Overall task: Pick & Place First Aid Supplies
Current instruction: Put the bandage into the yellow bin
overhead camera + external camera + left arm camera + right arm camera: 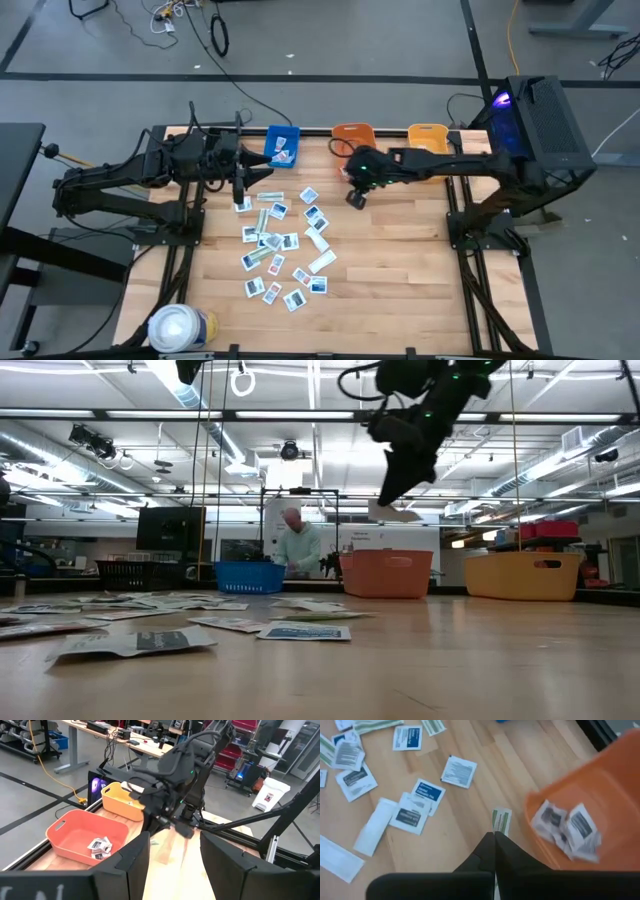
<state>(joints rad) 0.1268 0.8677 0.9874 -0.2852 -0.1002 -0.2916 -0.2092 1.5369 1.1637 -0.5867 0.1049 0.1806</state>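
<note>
Orange bin (600, 795) held several crumpled packets (565, 827). Blue bin (282, 145) contained packets. Right gripper (494, 836) pinched a green-striped strip (501, 821); left gripper (172, 852) stood parted, empty.

Both arms reaching inward over the table's far half, grippers raised off the surface.

Left arm extending from the left side toward the centre, elbow bent, wrist roughly level; left gripper (241, 196) pointing inward with its fingers (134, 861) standing apart, nothing seen between them. Right arm stretching from the right side across the far edge, forearm roughly level, wrist angling downward; right gripper (356, 198) hovering clear of the tabletop, seen well aloft in the low view (392, 488), its fingers (506, 855) pressing tight together.
</note>
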